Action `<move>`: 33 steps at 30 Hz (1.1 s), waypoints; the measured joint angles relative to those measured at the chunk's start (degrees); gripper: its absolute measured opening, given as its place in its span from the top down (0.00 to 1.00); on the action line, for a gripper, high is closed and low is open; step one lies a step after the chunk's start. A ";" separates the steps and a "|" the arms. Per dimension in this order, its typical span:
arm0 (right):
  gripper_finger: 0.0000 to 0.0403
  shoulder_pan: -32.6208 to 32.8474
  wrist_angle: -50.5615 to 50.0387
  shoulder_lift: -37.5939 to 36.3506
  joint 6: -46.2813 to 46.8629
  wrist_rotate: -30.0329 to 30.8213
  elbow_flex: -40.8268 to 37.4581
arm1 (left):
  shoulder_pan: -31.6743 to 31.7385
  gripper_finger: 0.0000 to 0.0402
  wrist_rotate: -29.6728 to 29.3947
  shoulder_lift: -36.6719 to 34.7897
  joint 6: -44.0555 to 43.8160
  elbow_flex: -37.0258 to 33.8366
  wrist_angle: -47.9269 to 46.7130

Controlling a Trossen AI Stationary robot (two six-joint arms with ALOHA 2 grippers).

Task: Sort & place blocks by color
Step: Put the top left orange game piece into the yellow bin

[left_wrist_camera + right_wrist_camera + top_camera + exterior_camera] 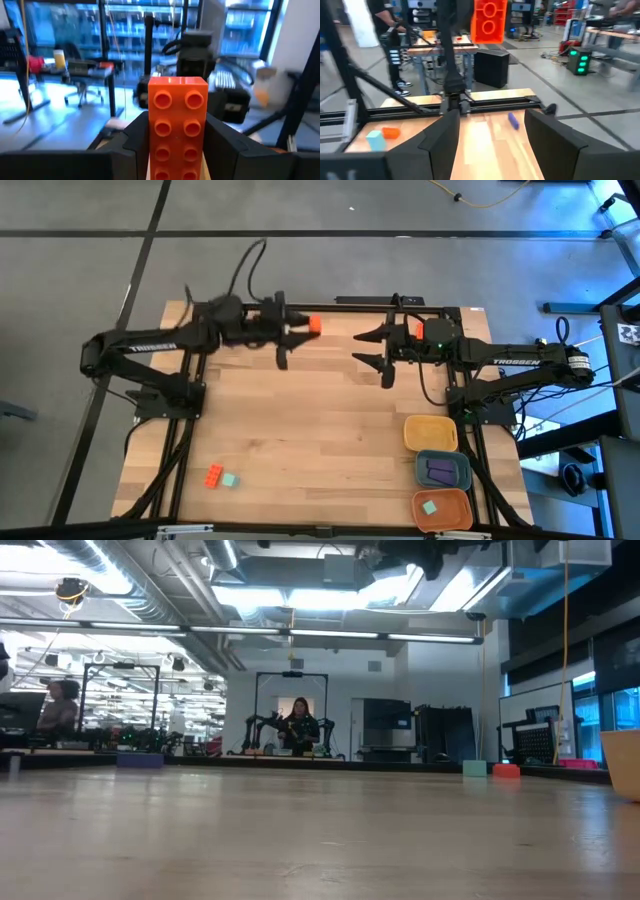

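High over the table's far side, my left gripper (pixel 300 328) is shut on an orange-red block (pixel 312 325), a long studded piece filling the left wrist view (pixel 177 125). Facing it from the right, my right gripper (pixel 362 348) stands open and holds nothing; its wrist view shows the held block (pixel 490 20) ahead and above its fingers. An orange-red block (pixel 214 475) and a teal-green block (pixel 230 480) lie on the table near the front left. A purple block (pixel 440 470) lies in the blue-grey tray and a teal-green one (pixel 429 507) in the orange tray. My left gripper pinches the orange-red block by its two long sides (pixel 151 145) between its two fingers (pixel 135 135). The fingers come level from the table's left and lie across the upright block. The block's top end (pixel 315 325) sticks out above the fingers, studs facing my left wrist camera, lifted clear of the table.
Three rounded trays stand in a row at the front right: yellow (pixel 430 432), blue-grey (pixel 462 470), orange (pixel 455 510). A small blue-purple piece (pixel 513 120) lies on the table toward the left. People stand in the room beyond the table.
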 joint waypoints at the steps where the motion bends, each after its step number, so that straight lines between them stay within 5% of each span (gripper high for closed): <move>1: 0.44 0.00 0.00 0.00 0.37 -0.98 0.00 | -1.47 0.68 -1.51 0.00 -0.40 -1.76 3.39; 10: 0.44 1.39 0.04 0.01 9.14 -6.55 0.00 | -5.93 0.68 -5.01 0.00 -5.02 -16.27 25.99; 19: 0.43 4.28 -1.35 8.69 10.32 2.49 8.43 | -5.23 0.66 -0.38 0.37 -6.42 -16.43 25.56; 25: 0.42 3.87 -8.02 16.42 10.70 0.89 17.17 | -5.23 0.66 -0.18 0.37 -6.39 -16.43 25.53; 33: 0.27 3.52 -9.69 20.74 12.16 -0.24 22.66 | -5.23 0.66 -0.37 0.37 -6.00 -16.41 25.44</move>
